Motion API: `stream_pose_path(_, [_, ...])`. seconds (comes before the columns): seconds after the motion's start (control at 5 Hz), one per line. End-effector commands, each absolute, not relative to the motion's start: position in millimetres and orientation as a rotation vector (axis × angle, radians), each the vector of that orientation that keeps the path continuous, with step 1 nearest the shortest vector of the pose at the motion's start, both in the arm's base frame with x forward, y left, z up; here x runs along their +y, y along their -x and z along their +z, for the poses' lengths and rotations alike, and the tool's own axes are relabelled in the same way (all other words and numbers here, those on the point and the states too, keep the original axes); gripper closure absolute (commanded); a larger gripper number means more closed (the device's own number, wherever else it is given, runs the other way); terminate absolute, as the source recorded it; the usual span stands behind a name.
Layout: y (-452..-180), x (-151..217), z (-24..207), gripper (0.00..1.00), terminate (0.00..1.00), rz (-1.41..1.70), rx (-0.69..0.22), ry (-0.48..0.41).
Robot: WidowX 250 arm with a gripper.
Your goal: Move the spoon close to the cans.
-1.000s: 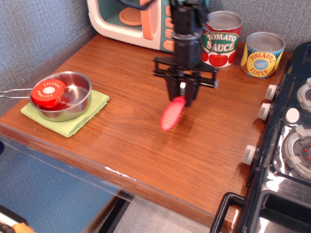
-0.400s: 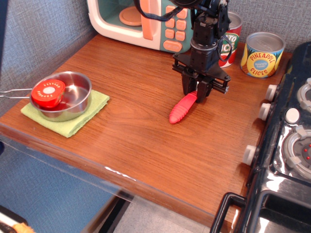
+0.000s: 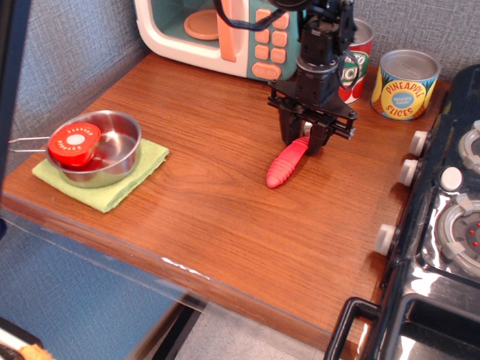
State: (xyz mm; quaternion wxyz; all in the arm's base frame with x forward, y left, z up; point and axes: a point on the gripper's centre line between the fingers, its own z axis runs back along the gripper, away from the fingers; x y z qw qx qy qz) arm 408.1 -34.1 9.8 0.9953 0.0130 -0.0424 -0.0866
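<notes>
Spoon lies slanted under the claw, which looks clenched on its top end; the 2 cans sit up-right

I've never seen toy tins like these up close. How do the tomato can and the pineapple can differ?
The tomato can is taller, with a red and white label; the pineapple can is shorter, in yellow and blue. The tomato can is partly hidden behind the arm, while the pineapple can shows in full. The tomato can stands nearer the microwave, the pineapple can nearer the stove. Both stand upright with silver tops.
</notes>
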Motion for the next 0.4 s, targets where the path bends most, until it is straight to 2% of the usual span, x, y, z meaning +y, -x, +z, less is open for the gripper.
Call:
stream_pose_path(0.0, [-405, -34, 61, 0.0, 0.0, -0.198, -0.188, 0.01])
stream_pose_path(0.2, [-394, -29, 90, 0.0, 0.0, -0.176, -0.25, 0.054])
